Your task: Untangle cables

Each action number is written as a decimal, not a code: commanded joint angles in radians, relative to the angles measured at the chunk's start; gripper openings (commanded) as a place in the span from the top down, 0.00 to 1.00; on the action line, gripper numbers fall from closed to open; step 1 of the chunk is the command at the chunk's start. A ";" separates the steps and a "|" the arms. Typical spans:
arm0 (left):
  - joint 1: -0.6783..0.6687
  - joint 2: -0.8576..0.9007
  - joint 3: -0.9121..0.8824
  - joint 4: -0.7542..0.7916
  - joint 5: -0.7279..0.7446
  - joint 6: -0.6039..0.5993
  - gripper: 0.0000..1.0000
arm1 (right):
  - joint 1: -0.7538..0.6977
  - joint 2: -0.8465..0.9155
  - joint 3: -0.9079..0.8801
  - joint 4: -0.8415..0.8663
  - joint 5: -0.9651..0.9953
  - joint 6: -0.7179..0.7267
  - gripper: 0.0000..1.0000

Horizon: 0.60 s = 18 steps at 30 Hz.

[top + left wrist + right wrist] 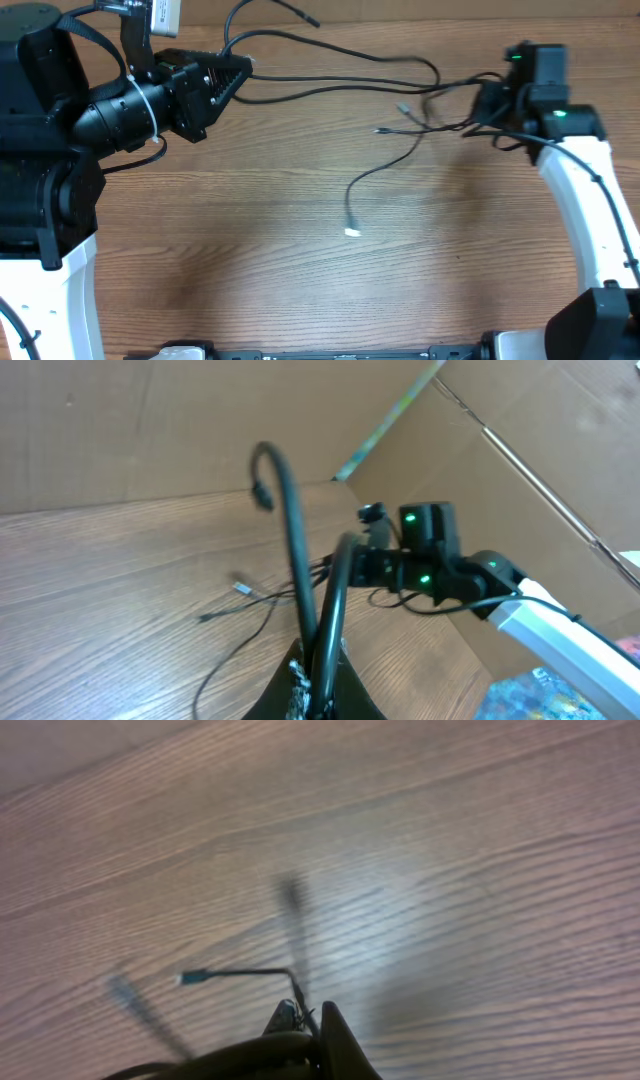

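Thin black cables (340, 70) stretch across the far half of the table between my two grippers. My left gripper (238, 68) at the far left is shut on two strands (318, 600) that rise in front of its camera. My right gripper (490, 100) at the far right is shut on the other ends (300, 990); one short plug end (192, 977) sticks out past its fingers. Loose strands tangle near the right gripper (420, 110). One strand hangs toward the middle and ends in a small white plug (352, 232).
The wooden table (250, 260) fills the view. Cardboard walls (560, 420) stand behind it. The right arm's white link (585, 190) runs down the right side; the left arm's black body (60, 120) fills the left side.
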 commanded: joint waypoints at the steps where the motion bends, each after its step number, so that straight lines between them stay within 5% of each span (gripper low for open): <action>1: 0.025 -0.014 0.028 0.005 -0.064 -0.002 0.96 | -0.078 0.004 -0.012 -0.009 -0.103 -0.062 0.96; 9: 0.025 -0.014 0.028 -0.005 -0.152 -0.002 0.96 | -0.073 0.004 -0.012 -0.016 -0.244 -0.157 0.96; 15: 0.025 -0.011 0.027 -0.031 -0.163 0.021 0.50 | -0.032 0.004 -0.012 -0.011 -0.435 -0.215 0.96; 18: 0.025 -0.010 0.027 -0.035 -0.172 0.032 0.41 | 0.014 0.004 -0.012 -0.011 -0.444 -0.230 0.96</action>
